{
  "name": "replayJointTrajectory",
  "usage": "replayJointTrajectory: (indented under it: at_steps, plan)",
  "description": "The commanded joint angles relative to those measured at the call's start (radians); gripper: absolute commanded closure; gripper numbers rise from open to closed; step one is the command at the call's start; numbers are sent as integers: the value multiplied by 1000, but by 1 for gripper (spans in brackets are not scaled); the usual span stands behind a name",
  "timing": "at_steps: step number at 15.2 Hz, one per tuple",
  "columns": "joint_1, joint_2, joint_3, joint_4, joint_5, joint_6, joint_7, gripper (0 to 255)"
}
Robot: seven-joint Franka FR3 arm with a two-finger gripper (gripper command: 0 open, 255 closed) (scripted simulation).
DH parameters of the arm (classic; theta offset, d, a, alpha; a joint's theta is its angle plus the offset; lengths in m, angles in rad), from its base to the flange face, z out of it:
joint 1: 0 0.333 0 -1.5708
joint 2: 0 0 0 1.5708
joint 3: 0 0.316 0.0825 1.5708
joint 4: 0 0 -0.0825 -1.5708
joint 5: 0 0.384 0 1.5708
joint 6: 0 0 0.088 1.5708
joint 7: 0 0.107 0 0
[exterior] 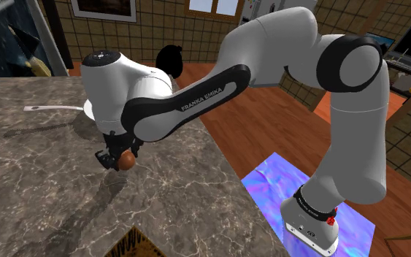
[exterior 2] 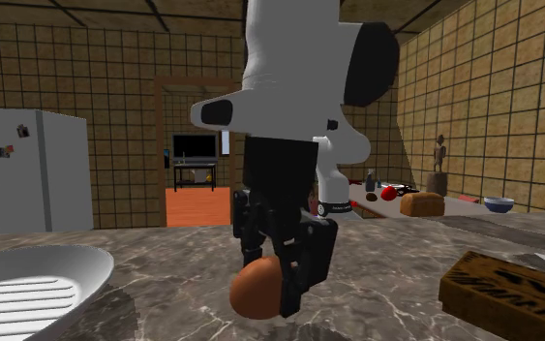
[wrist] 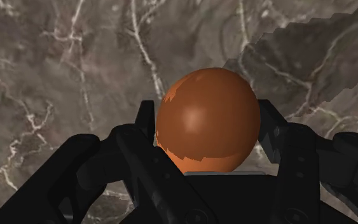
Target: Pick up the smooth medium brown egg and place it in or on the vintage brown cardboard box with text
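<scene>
The claw (exterior 2: 270,286) is clamped on the brown egg (wrist: 208,121), held just above the marble tabletop (exterior: 43,182). The pickup looks done. Carrying the egg to the cardboard box (exterior 2: 512,295) and releasing it there remains.

Tech: Entry one, the egg (wrist: 208,105)?
Arm: Smooth brown shell, glossy, with one soft highlight. I log no texture.
Tech: Your claw (wrist: 208,127)?
Arm: My fingers (wrist: 139,149) read plain black, matt; material not determined. My arm shell (exterior: 269,44) is white, smooth, slight sheen.
Tech: Counter (wrist: 56,76)?
Arm: Stone look, grey-brown marble with pale veins, polished.
Tech: Box (exterior 2: 512,291)?
Arm: Brown, matt, rough-looking top with dark print. Cardboard or wood: cannot tell.
Tech: Others?
Arm: Dish (exterior 2: 28,281) white, smooth, ribbed. Floor (exterior: 269,124) reddish wood planks, light gloss. Wall tiles (exterior 2: 67,77) tan, matt.
</scene>
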Motion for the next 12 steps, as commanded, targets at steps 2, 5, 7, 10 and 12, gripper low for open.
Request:
replayJointTrajectory:
  at_steps: [2,5,7,10,12]
  plan:
    - [-4,-19,8,11,12,-27,-9,255]
    - [-6,-35,14,29,24,-58,-18,255]
    - [-8,-45,18,42,32,-79,-24,255]
    - [-9,-58,24,63,42,-112,-33,255]
    - [-9,-67,27,79,48,-134,-39,255]
